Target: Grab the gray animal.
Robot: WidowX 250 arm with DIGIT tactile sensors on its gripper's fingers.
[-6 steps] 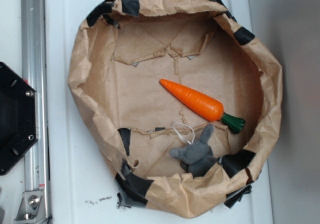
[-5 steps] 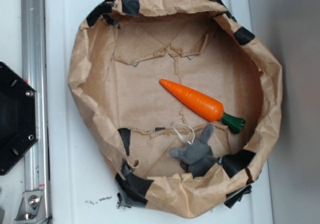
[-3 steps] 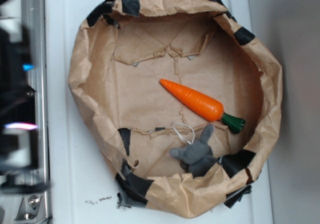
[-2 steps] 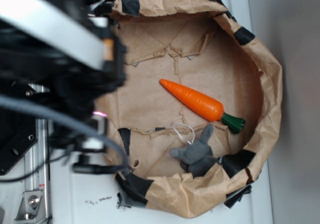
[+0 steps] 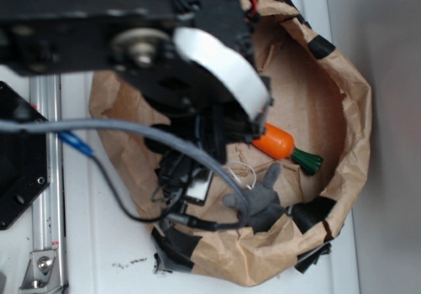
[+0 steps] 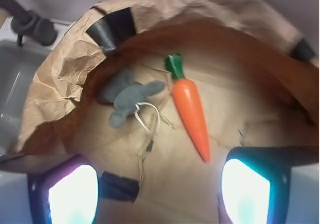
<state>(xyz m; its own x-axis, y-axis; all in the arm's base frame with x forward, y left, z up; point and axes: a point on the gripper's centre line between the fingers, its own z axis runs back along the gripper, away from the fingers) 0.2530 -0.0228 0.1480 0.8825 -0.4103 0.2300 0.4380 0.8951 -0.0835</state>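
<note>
Hovering above the crumpled brown paper basin [image 6: 60,78] with black tape patches on its rim, my gripper [image 6: 160,184] has its jaws spread wide apart and holds nothing; both fingertips [image 6: 72,194] glow at the bottom corners of the wrist view. The small soft gray plush rabbit [image 6: 127,96] lies on the paper floor close under the basin's wall, its thin white string loop [image 6: 147,116] trailing toward me. Just beside it, not touching as far as I can tell, lies the orange plastic carrot with a green top [image 6: 190,108]. From outside, my black arm [image 5: 177,64] hides much of the basin, with the rabbit [image 5: 260,198] showing beyond it.
</note>
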